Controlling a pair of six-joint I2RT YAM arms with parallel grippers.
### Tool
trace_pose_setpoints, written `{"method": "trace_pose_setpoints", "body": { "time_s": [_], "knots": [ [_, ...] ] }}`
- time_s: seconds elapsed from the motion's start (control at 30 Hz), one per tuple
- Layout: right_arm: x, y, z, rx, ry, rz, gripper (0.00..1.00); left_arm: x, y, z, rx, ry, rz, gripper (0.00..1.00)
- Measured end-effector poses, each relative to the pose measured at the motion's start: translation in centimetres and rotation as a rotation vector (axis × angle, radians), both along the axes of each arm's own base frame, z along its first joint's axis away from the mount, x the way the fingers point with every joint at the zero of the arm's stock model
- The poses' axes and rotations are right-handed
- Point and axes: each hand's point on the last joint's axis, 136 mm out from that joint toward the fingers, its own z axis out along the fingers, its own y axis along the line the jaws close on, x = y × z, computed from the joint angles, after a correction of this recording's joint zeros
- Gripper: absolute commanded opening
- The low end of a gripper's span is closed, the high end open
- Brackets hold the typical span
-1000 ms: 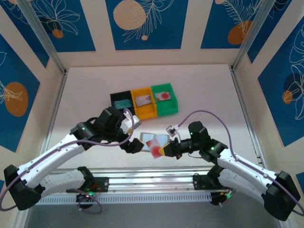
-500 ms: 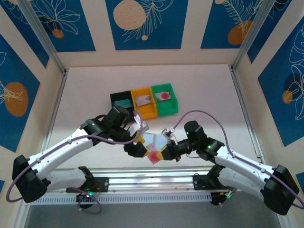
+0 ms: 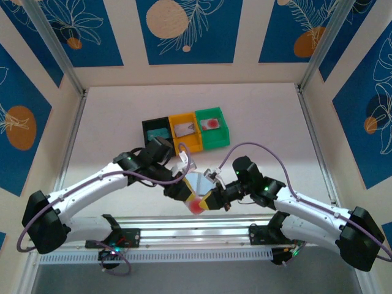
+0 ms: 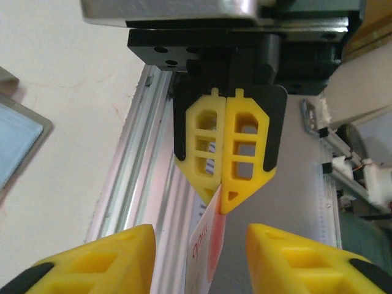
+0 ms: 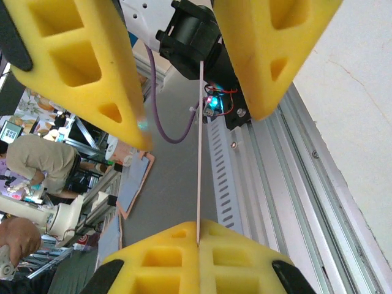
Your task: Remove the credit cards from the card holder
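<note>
The right gripper (image 4: 222,207) pinches a thin pale plastic credit card with a red dot (image 4: 208,260) edge-on, while the left gripper (image 4: 199,239) straddles it, yellow fingers spread.

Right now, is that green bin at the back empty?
No, a pale card with a red dot lies inside the green bin.

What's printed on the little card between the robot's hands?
The card is pale with a red dot; top view shows it best.
</note>
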Motion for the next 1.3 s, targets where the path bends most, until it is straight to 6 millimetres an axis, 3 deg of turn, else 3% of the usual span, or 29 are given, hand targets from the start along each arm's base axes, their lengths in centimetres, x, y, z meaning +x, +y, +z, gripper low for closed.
{"method": "trace_pose_setpoints", "body": {
  "time_s": [0.4, 0.6, 0.73, 0.93, 1.1, 1.3],
  "knots": [
    [-0.1, 0.1, -0.2, -0.006, 0.003, 0.006, 0.0, -0.6, -0.3, 0.0, -0.029, 0.039, -0.032, 0.0],
    [-0.1, 0.0, -0.3, -0.012, 0.003, -0.001, 0.01, -0.7, -0.3, -0.1, -0.033, 0.051, -0.033, 0.0],
    [0.2, 0.1, -0.5, -0.023, -0.002, -0.018, 0.23, -0.5, -0.3, -0.3, -0.03, 0.069, -0.017, 0.0],
    [1.5, 0.1, -0.8, -0.044, -0.041, -0.089, 0.64, 0.1, -0.5, -0.9, -0.007, 0.064, 0.013, 0.0],
    [3.1, -0.5, -0.5, -0.063, -0.1, -0.2, 0.84, 0.5, -0.1, -0.2, -0.017, 0.001, 0.044, 0.0],
    [5.1, -2.1, 1.1, -0.022, -0.179, -0.366, 0.98, 0.9, 1.0, 1.7, -0.061, -0.106, 0.093, 0.0]
  ]
}}
